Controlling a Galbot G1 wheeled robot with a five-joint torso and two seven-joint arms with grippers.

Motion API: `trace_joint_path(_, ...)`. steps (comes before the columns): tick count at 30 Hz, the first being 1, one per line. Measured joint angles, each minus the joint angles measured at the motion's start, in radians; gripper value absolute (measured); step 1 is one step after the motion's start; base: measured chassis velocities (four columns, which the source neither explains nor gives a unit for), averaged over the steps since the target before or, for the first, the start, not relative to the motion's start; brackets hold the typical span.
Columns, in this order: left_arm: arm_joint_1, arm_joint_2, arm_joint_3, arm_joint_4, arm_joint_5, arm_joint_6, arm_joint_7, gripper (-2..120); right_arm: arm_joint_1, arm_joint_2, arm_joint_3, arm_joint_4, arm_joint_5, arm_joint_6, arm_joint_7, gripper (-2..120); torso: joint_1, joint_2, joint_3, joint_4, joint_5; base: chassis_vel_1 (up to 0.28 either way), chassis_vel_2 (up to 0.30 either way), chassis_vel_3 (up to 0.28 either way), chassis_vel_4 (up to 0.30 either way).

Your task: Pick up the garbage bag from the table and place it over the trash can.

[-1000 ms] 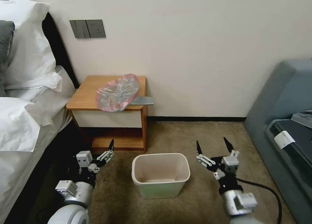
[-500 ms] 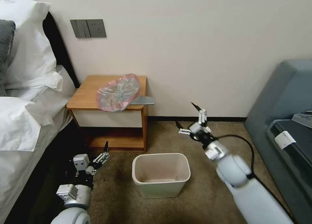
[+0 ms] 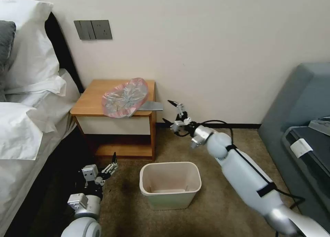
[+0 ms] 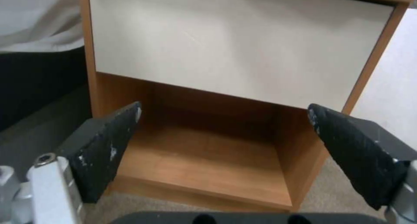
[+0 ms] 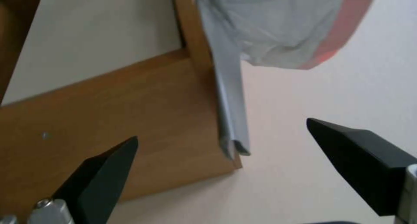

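Head view: the right hand (image 3: 173,111), spread wide and empty, reaches beside the bench (image 3: 90,99) where the garbage bag (image 3: 124,97) lies; best pinch its overhanging grey tail squarely.

Bedroom: bed (image 3: 31,127), pillows (image 3: 27,47), table (image 3: 92,103)
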Motion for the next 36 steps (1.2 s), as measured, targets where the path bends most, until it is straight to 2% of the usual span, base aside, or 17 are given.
trace_joint_path(9,0.003,0.005,-0.002,0.011,-0.015,-0.005,0.001,100,0.095,0.042,-0.019,-0.098,-0.033,0.039,0.013,97,0.0,0.0,0.0,0.0002,0.0,0.0,0.0,0.0,0.0)
trace_joint_path(11,0.004,0.002,0.003,0.01,-0.031,-0.002,0.001,100,0.104,0.053,-0.021,-0.106,-0.03,0.039,0.008,86,0.0,0.0,0.0,0.0,-0.0001,0.0,0.0,0.0,0.0)
trace_joint_path(13,0.003,0.002,0.004,0.01,-0.035,-0.002,0.0,100,0.107,0.057,-0.021,-0.111,-0.03,0.039,0.004,83,0.0,0.0,0.0,0.0,-0.0001,0.0,0.0,0.0,0.0)
trace_joint_path(16,0.003,0.005,0.001,0.008,-0.041,-0.001,-0.004,100,0.112,0.057,-0.025,-0.119,-0.026,0.041,0.0,68,0.0,0.0,0.0,0.0001,-0.0001,0.0,0.0,0.0,0.0)
trace_joint_path(17,0.003,0.005,0.001,0.008,-0.041,-0.001,-0.004,100,0.112,0.057,-0.025,-0.119,-0.026,0.041,0.0,68,0.0,0.0,0.0,0.0001,-0.0001,0.0,0.0,0.0,0.0)
trace_joint_path(21,0.002,0.006,0.0,0.002,-0.042,0.003,-0.015,100,0.119,0.062,-0.029,-0.131,-0.023,0.039,0.001,50,0.0,0.0,0.0,0.0,-0.0001,0.0,0.0,0.0,0.0)
trace_joint_path(22,0.002,0.006,0.0,0.002,-0.042,0.003,-0.015,100,0.119,0.062,-0.029,-0.131,-0.023,0.039,0.001,50,0.0,0.0,0.0,0.0,-0.0001,0.0,0.0,0.0,0.0)
trace_joint_path(25,-0.002,0.006,-0.003,-0.003,-0.043,0.01,-0.019,99,0.119,0.07,-0.031,-0.137,-0.023,0.034,0.004,35,0.0,0.0,0.0,0.0,-0.0001,0.0,0.0,0.0,0.0)
trace_joint_path(26,-0.002,0.006,-0.003,-0.003,-0.043,0.01,-0.019,99,0.119,0.07,-0.031,-0.137,-0.023,0.034,0.004,35,0.0,0.0,0.0,0.0,-0.0001,0.0,0.0,0.0,0.0)
trace_joint_path(29,0.001,0.006,-0.006,-0.005,-0.043,0.011,-0.019,99,0.117,0.074,-0.031,-0.138,-0.023,0.031,0.005,22,0.0,0.0,0.0,0.0,0.0,0.0,0.0,0.0,0.0)
trace_joint_path(30,0.001,0.006,-0.006,-0.005,-0.043,0.011,-0.019,99,0.117,0.074,-0.031,-0.138,-0.023,0.031,0.005,22,0.0,0.0,0.0,0.0,0.0,0.0,0.0,0.0,0.0)
trace_joint_path(34,0.001,0.007,-0.008,-0.006,-0.043,0.012,-0.021,100,0.108,0.061,-0.038,-0.126,-0.001,0.02,0.005,3,0.0,0.0,0.0,-0.0001,0.0,0.0,0.0,0.0,0.0)
trace_joint_path(36,0.0,0.008,-0.009,-0.006,-0.044,0.012,-0.022,100,0.106,0.058,-0.04,-0.121,0.005,0.016,0.005,0,0.0,0.0,0.0,-0.0001,0.0001,0.0,0.0,0.0,0.0)
